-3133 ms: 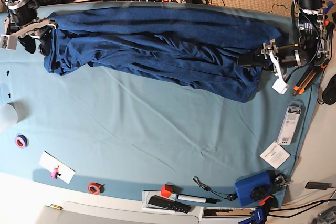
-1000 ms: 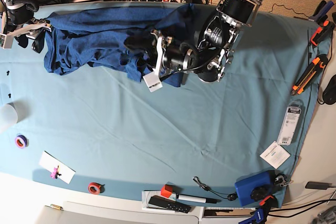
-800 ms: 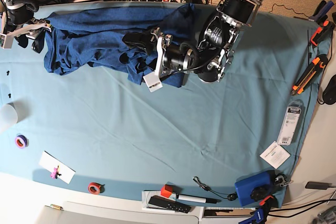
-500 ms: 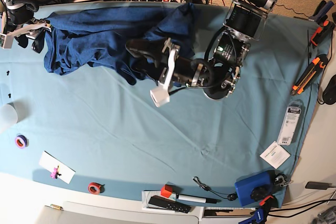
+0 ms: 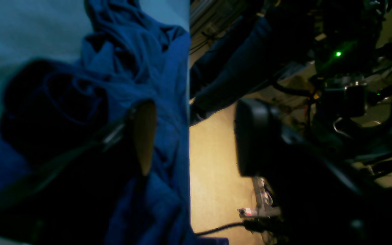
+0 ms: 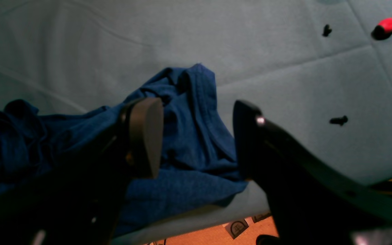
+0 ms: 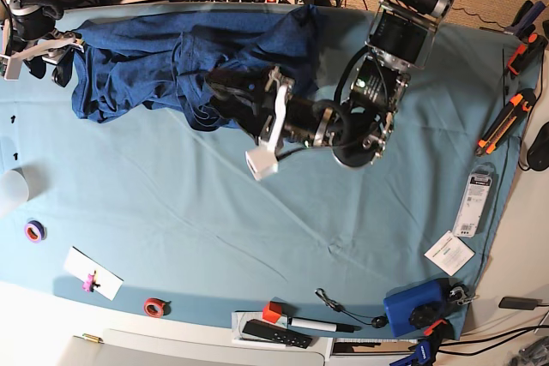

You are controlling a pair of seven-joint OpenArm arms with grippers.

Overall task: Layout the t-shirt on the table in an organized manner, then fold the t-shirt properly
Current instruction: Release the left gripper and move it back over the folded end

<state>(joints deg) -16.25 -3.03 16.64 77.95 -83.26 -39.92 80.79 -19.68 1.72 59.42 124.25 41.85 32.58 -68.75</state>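
The dark navy t-shirt [image 7: 163, 62] lies bunched along the far left part of the teal-covered table [image 7: 257, 212], with a flap turned up near the middle [image 7: 292, 36]. My left gripper [image 7: 216, 93] hovers over the shirt's right end. In the left wrist view it [image 5: 196, 136] is open, one finger [image 5: 145, 136] over the shirt [image 5: 131, 61], and nothing sits between the jaws. My right gripper [image 7: 53, 70] is at the shirt's left end, by the table's far left corner. There it [image 6: 196, 136] is open, and the shirt's corner [image 6: 189, 102] lies on the table behind the fingers.
Along the front edge lie a purple tape roll [image 7: 35, 231], a red tape roll [image 7: 154, 306], a white card [image 7: 93, 273], a remote [image 7: 274, 333] and a blue case [image 7: 416, 306]. Cutters [image 7: 499, 130] and a packet [image 7: 474, 203] line the right edge.
Over three seconds the left gripper drew the shirt's right end leftward, bunching it on the table's left half. In the last second it shifted slightly toward the front. The right arm stayed put.
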